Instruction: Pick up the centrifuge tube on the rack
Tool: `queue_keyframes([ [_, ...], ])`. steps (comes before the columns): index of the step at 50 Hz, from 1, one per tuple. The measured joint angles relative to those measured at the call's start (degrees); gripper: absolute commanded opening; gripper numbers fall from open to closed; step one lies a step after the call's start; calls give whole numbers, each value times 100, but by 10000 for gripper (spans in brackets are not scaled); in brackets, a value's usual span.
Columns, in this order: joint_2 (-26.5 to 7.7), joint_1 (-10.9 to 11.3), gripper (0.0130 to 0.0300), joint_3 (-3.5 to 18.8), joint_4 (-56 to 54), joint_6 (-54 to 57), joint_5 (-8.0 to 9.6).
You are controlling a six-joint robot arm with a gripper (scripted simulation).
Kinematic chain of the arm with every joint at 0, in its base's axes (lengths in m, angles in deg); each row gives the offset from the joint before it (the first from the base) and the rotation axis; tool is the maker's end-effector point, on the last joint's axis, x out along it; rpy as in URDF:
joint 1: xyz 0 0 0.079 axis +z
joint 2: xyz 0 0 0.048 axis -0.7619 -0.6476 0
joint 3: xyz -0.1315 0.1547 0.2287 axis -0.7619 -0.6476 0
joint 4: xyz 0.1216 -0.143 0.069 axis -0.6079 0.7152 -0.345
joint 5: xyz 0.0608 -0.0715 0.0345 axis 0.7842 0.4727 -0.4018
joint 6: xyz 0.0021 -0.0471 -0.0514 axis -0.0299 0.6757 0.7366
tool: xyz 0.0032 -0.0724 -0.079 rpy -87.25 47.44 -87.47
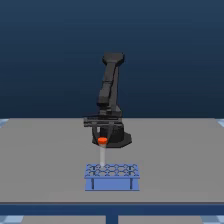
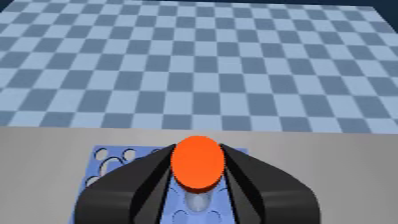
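Note:
The centrifuge tube (image 1: 102, 152) hangs upright above the rack (image 1: 112, 177), its orange-red cap (image 1: 102, 141) held between the black fingers of my gripper (image 1: 102, 140). Its tapered tip is just above, or barely inside, a hole near the rack's left end in the exterior view. In the wrist view the cap (image 2: 197, 163) fills the gap between my two dark fingers (image 2: 133, 185), and my gripper (image 2: 197, 170) is shut on it. Below it the light-blue rack (image 2: 111, 160) shows its round holes. The tube's body is partly hidden by the cap in the wrist view.
The rack stands on a grey table (image 1: 45, 160) near its front edge. The arm's black base (image 1: 117, 137) sits behind the rack at mid-table. A blue-and-white checkered floor (image 2: 195, 60) lies beyond the table edge.

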Motion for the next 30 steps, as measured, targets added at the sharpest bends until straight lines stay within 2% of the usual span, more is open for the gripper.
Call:
queue_keyframes([
  [30,207,0,130,245,2694,-2727,-118],
])
